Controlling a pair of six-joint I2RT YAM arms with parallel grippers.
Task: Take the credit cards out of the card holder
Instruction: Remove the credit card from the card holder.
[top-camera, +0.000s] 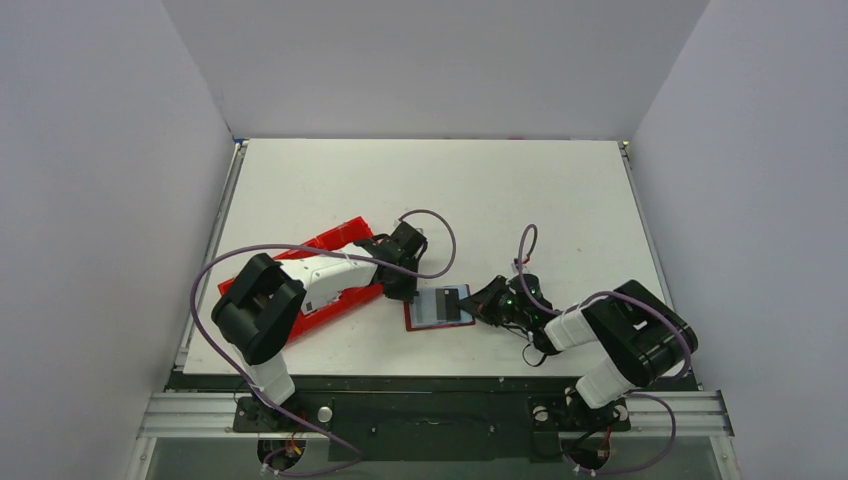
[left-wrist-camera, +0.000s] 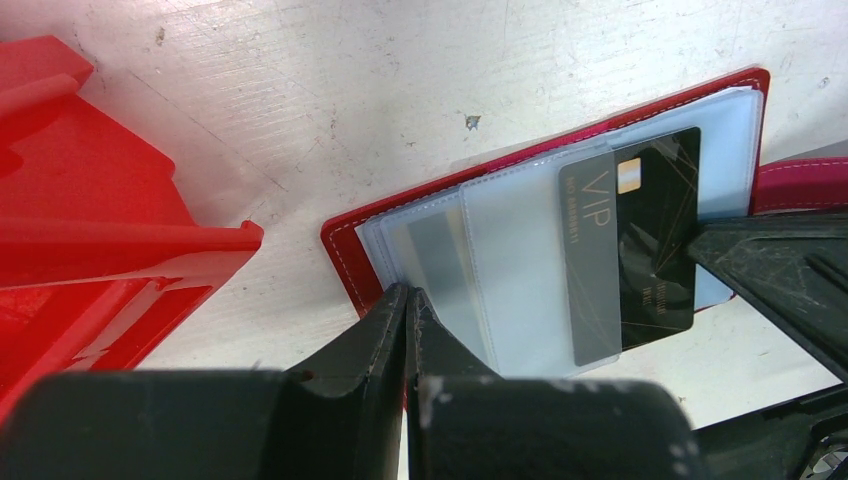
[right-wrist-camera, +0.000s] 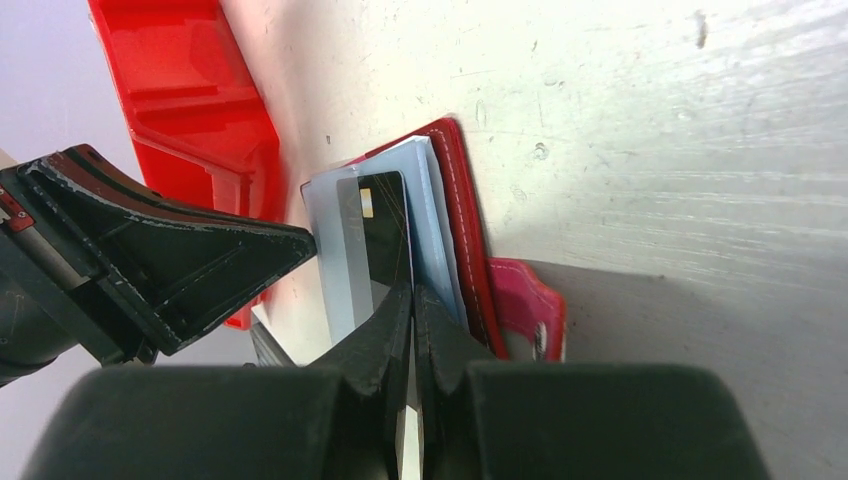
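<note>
The dark red card holder (top-camera: 440, 307) lies open on the table, pale sleeves (left-wrist-camera: 520, 270) facing up. A black credit card marked VIP (left-wrist-camera: 650, 260) sticks halfway out of one sleeve toward the right. My right gripper (right-wrist-camera: 412, 292) is shut on that card's (right-wrist-camera: 385, 225) near edge. A greyish card (left-wrist-camera: 440, 262) shows through another sleeve. My left gripper (left-wrist-camera: 410, 297) is shut on the holder's left edge where the cover (left-wrist-camera: 345, 250) meets the sleeves. The red strap tab (right-wrist-camera: 525, 305) lies beside the right gripper.
A bright red compartment tray (top-camera: 312, 282) stands just left of the holder, under the left arm; its corner (left-wrist-camera: 120, 240) is close to the left fingers. White walls enclose the table on three sides.
</note>
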